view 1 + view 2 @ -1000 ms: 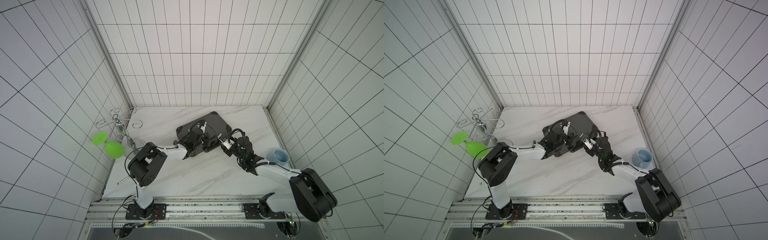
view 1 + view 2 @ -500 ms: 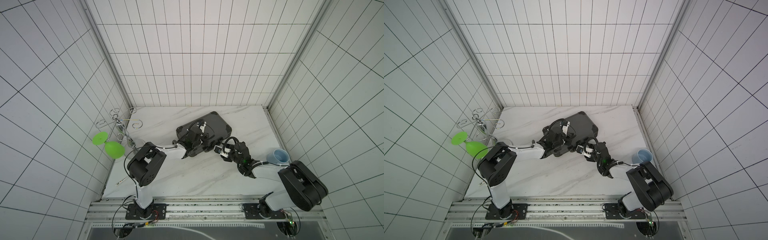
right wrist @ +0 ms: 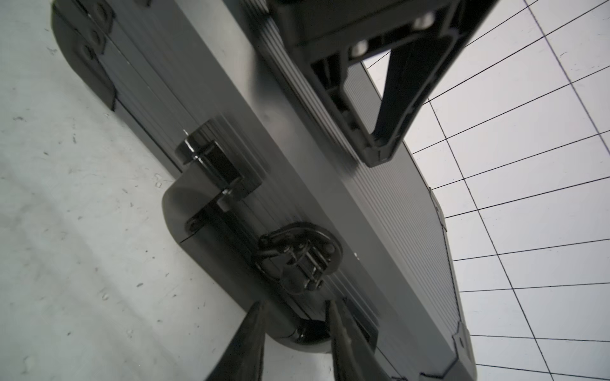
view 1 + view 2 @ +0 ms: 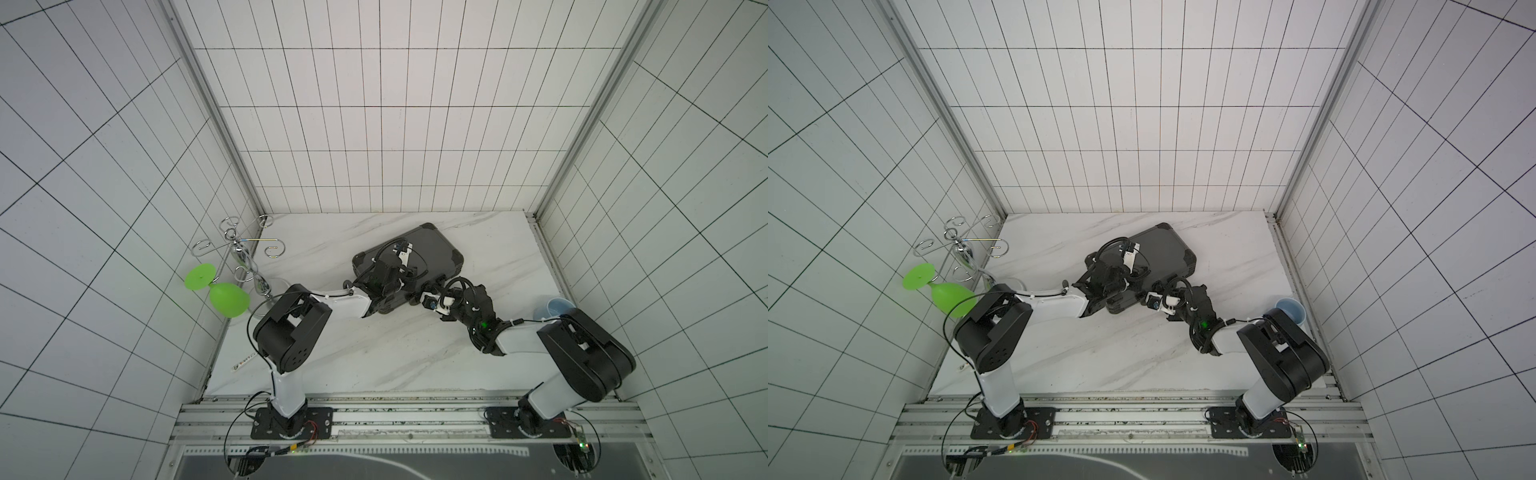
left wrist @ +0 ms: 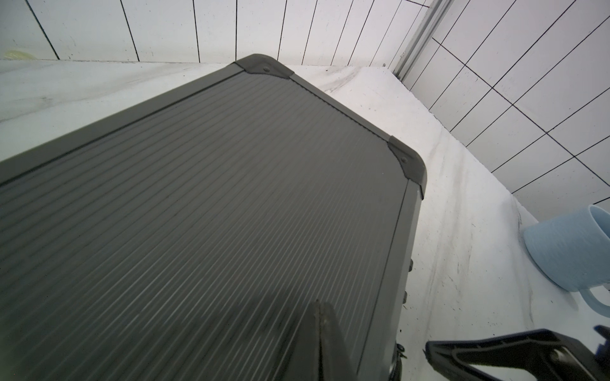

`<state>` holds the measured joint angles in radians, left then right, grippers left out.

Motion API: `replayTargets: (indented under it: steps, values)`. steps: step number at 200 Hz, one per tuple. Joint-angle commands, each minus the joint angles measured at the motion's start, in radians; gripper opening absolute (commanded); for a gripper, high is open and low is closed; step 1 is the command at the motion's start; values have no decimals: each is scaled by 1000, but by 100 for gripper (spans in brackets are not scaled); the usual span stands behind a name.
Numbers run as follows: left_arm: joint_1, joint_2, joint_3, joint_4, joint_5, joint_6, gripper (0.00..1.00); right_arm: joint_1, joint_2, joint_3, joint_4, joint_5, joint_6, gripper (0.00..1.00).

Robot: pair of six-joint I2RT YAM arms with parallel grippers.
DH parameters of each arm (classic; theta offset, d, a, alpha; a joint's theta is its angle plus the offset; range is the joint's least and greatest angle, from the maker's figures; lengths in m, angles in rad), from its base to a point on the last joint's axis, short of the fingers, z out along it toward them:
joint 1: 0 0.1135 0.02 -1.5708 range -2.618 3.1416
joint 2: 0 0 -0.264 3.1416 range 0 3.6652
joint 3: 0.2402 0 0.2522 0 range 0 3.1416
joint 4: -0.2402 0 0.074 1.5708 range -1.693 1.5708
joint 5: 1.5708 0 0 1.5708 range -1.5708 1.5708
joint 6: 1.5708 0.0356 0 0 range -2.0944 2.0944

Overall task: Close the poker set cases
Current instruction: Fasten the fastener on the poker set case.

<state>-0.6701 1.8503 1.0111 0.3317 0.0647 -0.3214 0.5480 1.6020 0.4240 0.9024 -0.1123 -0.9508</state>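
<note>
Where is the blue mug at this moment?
In a top view the blue mug sits by the right wall, beside the right arm, apart from the black case.

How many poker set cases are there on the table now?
1. The black poker set case lies with its lid down near the back middle of the marble table. No second case shows in any view, and little of the table is hidden.

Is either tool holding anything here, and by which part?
The left tool is shut and empty, tip on the lid of the case. The right tool straddles the end of the handle; whether it grips cannot be told.
</note>
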Motion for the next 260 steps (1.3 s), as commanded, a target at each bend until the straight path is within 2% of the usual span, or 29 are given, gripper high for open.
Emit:
replayTargets:
  steps: [1, 73, 152, 193, 228, 260]
  values:
    - [14, 77, -85, -267, 6, -38, 0, 9, 28, 36, 53, -29, -16, 35]
    - [18, 77, -89, -264, 9, -37, 0, 29, 86, 44, 217, 14, -8, 36]
    - [20, 76, -92, -264, 6, -33, 0, 29, 149, 87, 263, 30, -37, 34]
    - [21, 74, -98, -264, 3, -33, 0, 29, 168, 118, 286, 30, -58, 22]
    - [24, 75, -97, -264, 4, -32, 0, 29, 154, 175, 159, 3, -72, 0]
    - [27, 73, -98, -266, 4, -31, 0, 25, 116, 221, 7, -60, -78, 0]
